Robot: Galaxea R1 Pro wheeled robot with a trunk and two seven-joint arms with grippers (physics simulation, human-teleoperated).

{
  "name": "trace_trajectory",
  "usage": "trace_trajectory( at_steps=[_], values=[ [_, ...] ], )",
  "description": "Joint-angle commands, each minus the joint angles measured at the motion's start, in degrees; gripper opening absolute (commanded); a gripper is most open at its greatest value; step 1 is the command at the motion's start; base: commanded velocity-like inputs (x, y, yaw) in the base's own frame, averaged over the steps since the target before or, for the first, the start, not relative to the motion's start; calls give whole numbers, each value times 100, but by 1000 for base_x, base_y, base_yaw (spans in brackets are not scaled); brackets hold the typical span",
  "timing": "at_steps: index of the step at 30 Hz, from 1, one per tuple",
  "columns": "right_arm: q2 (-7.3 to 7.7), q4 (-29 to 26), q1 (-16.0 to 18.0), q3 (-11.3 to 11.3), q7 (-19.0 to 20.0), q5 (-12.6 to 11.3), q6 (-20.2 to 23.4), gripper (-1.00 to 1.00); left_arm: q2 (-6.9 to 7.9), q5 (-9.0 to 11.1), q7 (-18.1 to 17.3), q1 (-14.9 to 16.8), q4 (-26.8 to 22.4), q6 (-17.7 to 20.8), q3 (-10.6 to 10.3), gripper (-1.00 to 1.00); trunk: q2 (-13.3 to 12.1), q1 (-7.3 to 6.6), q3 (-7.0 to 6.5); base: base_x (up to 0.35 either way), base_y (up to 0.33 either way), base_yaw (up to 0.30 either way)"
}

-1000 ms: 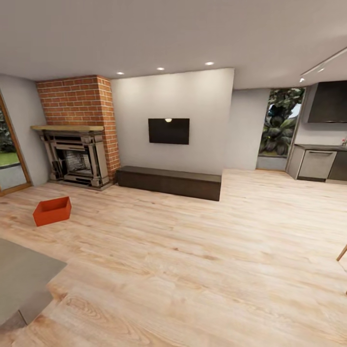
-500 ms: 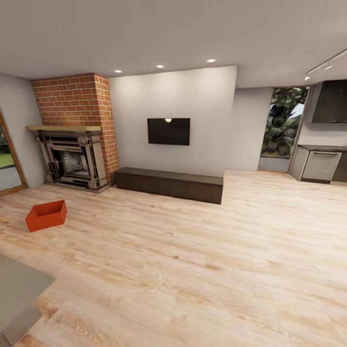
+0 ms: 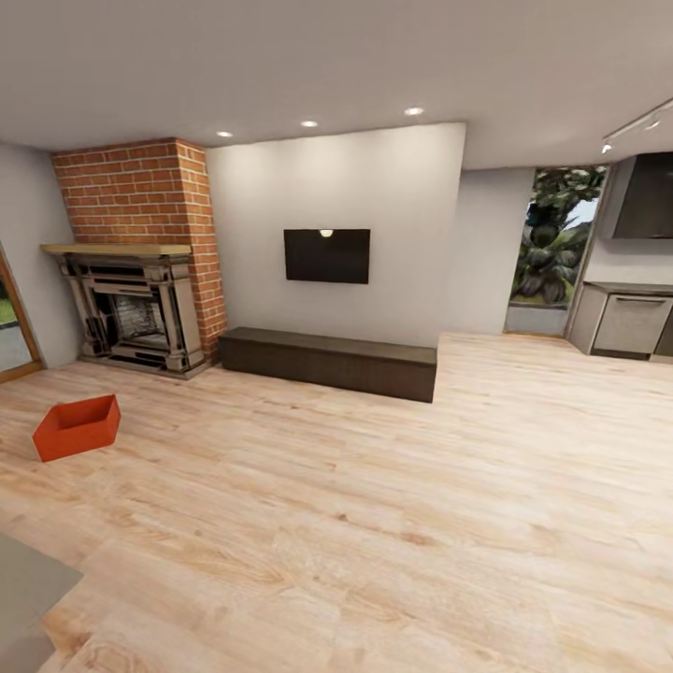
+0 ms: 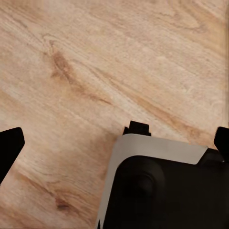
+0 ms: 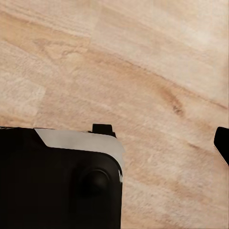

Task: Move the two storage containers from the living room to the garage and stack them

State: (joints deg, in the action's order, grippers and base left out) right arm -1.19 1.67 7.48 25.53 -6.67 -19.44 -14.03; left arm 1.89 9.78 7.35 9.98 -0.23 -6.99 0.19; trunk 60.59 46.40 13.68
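Left wrist view: dark fingertips of the left gripper (image 4: 114, 138) are seen at opposite edges, spread wide, nothing held, wood-plank floor (image 4: 95, 62) beneath. Right gripper (image 5: 222, 145): one tip seen, state cannot be told. One storage container (image 3: 78, 427) sits far left on the living-room floor, near the fireplace (image 3: 131, 313). Risk: container could be lost from head view or nudged on approach; second bin not located.

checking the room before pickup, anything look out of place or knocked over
Nothing looks damaged or spilled. One red-orange storage container sits upright and open-topped on the wood-plank floor, alone and angled to the planks, in front of the fireplace.
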Motion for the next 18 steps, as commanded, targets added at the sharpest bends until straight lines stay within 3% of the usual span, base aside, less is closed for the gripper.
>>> trace_trajectory(
  at_steps=[1, 18],
  values=[
    [-4, 18, 7, 48, -10, -43, -30, 100, -5, 36, 3, 4, 5, -19, -2, 100, 4, 4, 7, 318, 0, 0],
    [-58, 18, 7, 3, -6, -44, -30, 100, -38, 33, 3, 4, 5, -13, -2, 100, 4, 4, 7, 318, 0, 0]
  ],
)
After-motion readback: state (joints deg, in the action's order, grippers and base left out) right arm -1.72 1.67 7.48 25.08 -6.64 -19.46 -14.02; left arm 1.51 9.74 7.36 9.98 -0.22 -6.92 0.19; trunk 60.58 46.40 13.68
